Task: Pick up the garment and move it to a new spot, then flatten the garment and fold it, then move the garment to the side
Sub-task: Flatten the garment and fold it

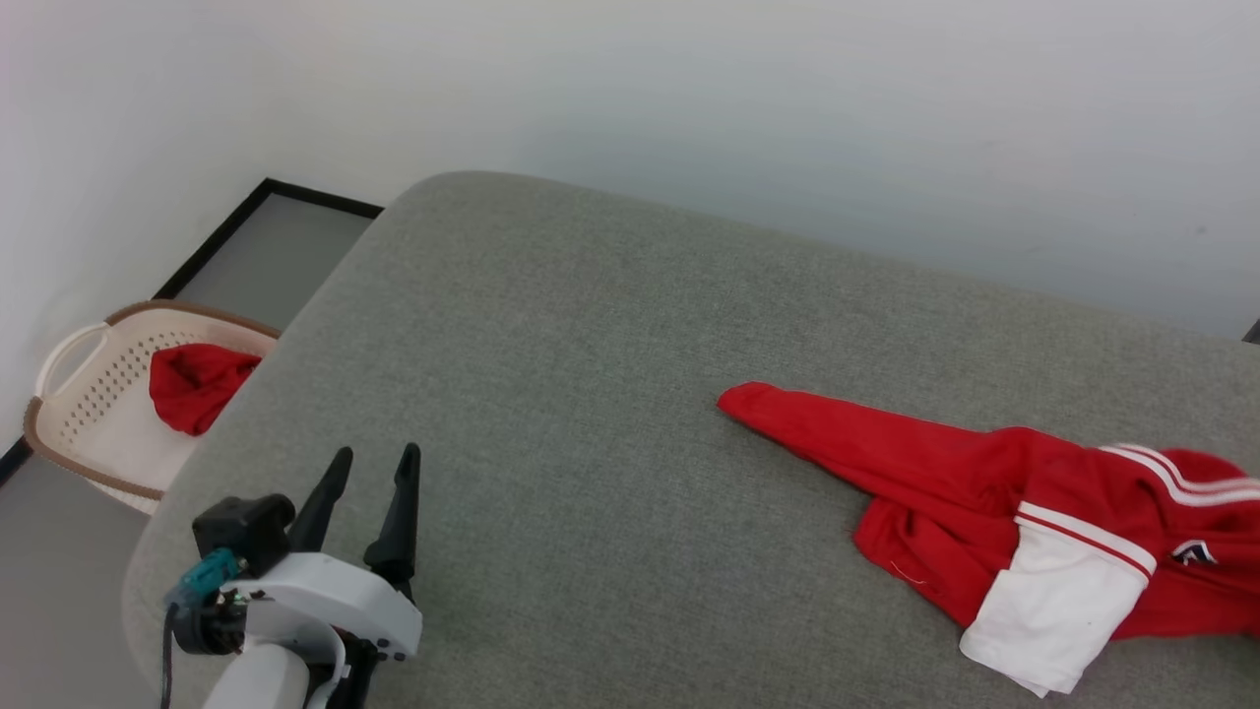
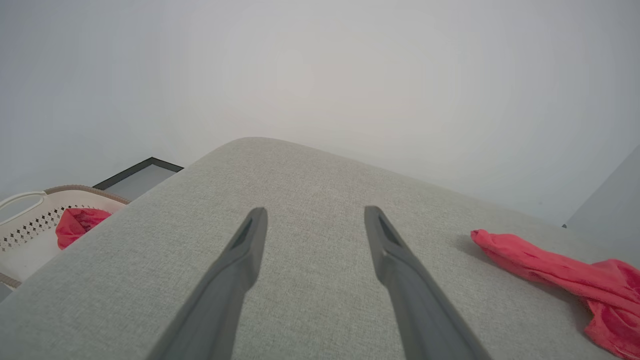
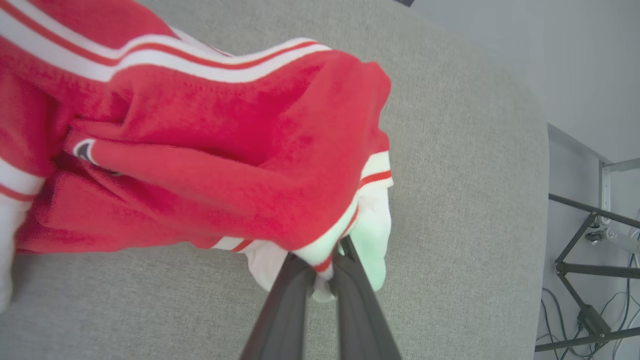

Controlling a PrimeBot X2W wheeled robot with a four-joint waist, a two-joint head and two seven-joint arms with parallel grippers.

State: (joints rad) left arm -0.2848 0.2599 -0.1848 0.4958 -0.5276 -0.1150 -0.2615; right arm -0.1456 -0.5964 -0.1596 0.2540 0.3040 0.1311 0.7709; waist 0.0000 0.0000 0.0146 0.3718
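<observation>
Garment (image 1: 945, 473) lies crumpled at the 4 o'clock side of the tabletop (image 1: 591, 325), its long red tail pointing toward 10 o'clock. My right pincer (image 3: 322, 267) is pinched on a white-and-red sleeve edge, so that arm is the nearer. My left pincer (image 1: 374, 463) stands spread and empty, with the cloth well apart at its 3 o'clock.

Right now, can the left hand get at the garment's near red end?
Probably yes: the left hand is open, and only bare grey surface lies between it and the garment, though far off.
</observation>
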